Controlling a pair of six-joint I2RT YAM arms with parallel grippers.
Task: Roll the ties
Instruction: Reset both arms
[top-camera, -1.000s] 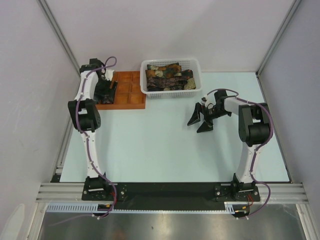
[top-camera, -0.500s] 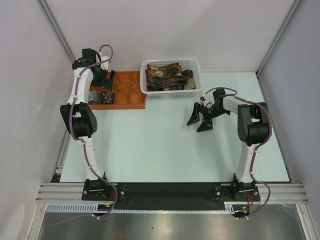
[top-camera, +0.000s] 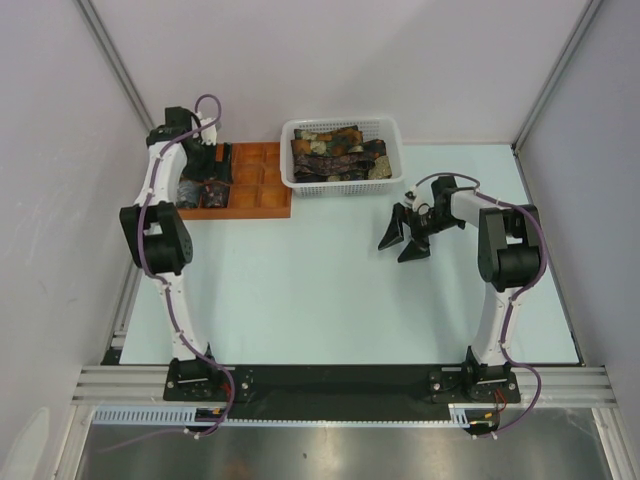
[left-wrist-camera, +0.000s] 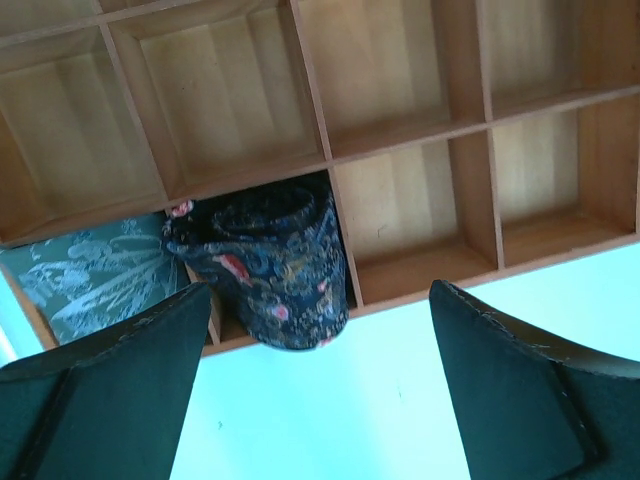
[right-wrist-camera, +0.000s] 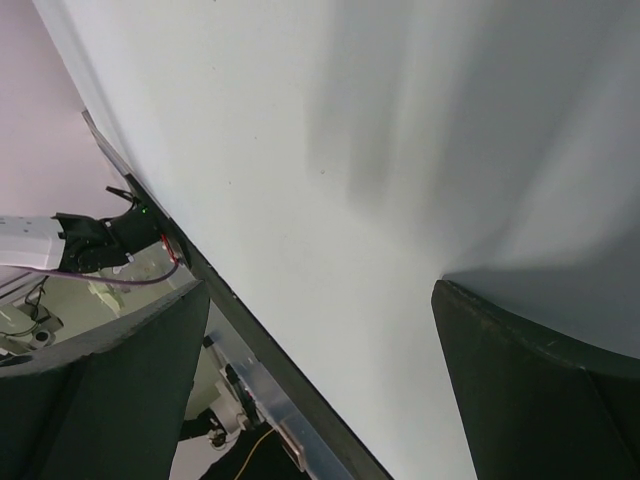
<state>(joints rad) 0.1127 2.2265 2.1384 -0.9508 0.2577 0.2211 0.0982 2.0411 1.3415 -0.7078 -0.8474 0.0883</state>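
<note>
On the bench (top-camera: 300, 290), the compartment tray (top-camera: 262, 190) sits in the upper left of the overhead frame, touching the left side of the mesh basket (top-camera: 390, 150) at upper centre. Loose ties (top-camera: 338, 157) lie piled in the basket. A rolled tie (left-wrist-camera: 285, 262) sits in a tray compartment at the near edge, with another tie (left-wrist-camera: 100, 280) in the compartment left of it. The left pincer (top-camera: 203, 163) hangs over the tray's left part. The right pincer (top-camera: 404, 234) sits right of centre, below the basket.
</note>
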